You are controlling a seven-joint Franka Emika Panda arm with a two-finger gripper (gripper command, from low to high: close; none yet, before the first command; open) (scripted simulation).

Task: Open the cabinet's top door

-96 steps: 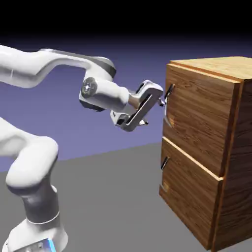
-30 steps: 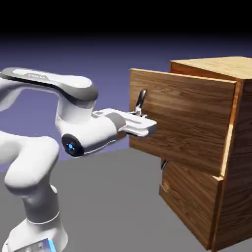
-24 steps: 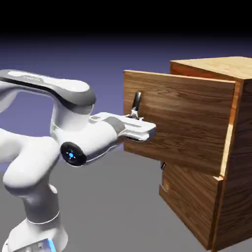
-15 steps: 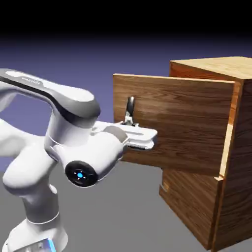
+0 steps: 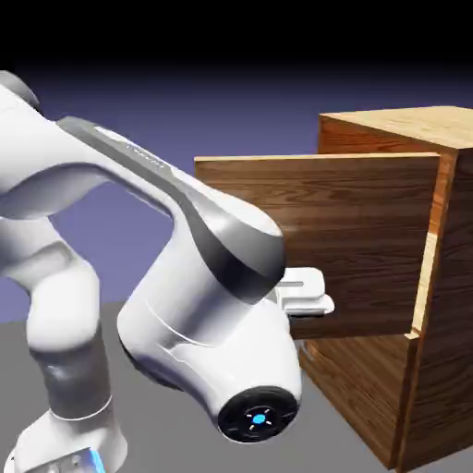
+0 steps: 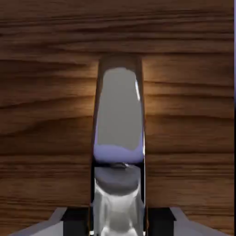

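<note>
In the exterior view you see the cabinet [image 5: 434, 277] standing at the right side on the grey bench [image 5: 139, 443], and the top door [image 5: 314, 240] stands well out from the cabinet's front, toward the left of the picture. Its wood-grain face is turned to the camera, and its right end meets the light edge of the cabinet. Below it, the lower panel [image 5: 356, 393] sits flush in the cabinet body.

The white arm [image 5: 185, 305] fills the left and middle of this view. Its big joint with the blue light is in front, and it hides most of the hand. Only a white part of the hand shows, just in front of the lower left part of the top door. The claw itself you cannot see there.

In the hand view the wood of the door fills the picture. The silver bar handle [image 6: 119, 120] stands upright in the middle, large and shiny. The claw [image 6: 118, 228] is at the bottom edge, and its two grey fingertips [image 6: 50, 225] come in from the left and the right, tight against the lower end of the handle, so it grips the handle between them.
</note>
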